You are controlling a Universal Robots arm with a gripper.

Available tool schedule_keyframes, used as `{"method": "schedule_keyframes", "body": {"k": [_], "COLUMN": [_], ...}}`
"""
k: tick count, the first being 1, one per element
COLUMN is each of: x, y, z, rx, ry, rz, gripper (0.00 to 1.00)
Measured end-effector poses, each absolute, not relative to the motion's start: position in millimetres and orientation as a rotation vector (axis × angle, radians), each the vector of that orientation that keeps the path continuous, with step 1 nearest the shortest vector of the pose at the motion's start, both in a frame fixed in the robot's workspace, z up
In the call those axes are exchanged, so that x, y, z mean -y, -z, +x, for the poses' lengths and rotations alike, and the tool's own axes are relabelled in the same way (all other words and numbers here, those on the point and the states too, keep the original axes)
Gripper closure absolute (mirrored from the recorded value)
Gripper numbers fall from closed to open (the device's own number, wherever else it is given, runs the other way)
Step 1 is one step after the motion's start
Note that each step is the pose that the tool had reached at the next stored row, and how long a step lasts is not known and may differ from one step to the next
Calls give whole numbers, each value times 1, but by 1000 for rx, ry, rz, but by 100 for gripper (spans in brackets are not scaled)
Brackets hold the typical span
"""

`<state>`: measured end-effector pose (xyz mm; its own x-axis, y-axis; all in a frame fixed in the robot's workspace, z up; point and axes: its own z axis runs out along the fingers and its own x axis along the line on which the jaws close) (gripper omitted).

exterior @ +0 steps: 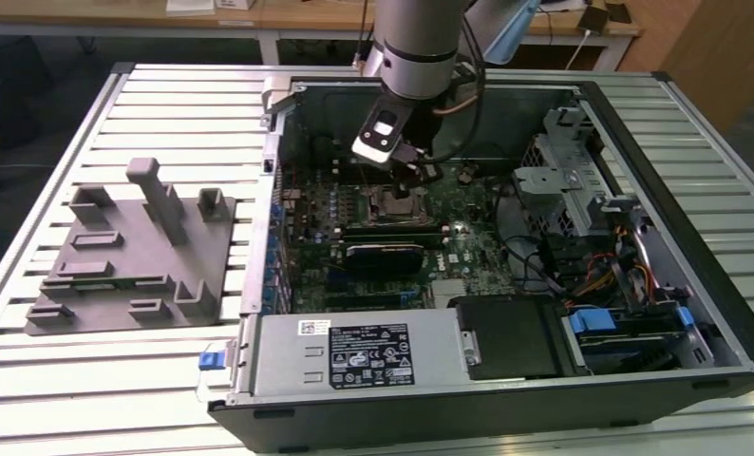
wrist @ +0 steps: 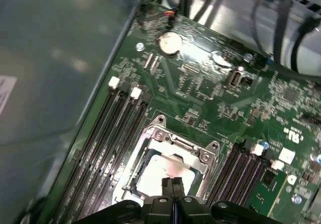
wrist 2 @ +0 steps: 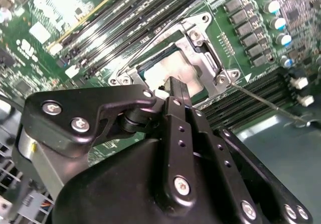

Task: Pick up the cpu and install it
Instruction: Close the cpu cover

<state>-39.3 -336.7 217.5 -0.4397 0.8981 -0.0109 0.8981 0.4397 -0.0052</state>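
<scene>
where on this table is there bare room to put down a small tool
Bare slats of the table lie beyond the grey fixture, and more in front of it, at the exterior view's left. Inside the computer case it is crowded: cables, and the shut claw over the cpu in its socket.

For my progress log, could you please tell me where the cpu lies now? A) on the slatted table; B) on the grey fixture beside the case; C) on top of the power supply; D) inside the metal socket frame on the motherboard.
D: in the first wrist view the pale cpu lies inside the socket frame, with the end effector tip over it.
</scene>
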Motion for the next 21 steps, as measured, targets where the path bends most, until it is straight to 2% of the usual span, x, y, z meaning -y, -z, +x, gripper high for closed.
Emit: {"method": "schedule_keyframes", "body": {"k": [21], "x": [337], "y": [-217], "z": [-39], "rx": [-2925], "ry": [14], "rz": [1123], "gripper": [89]}}
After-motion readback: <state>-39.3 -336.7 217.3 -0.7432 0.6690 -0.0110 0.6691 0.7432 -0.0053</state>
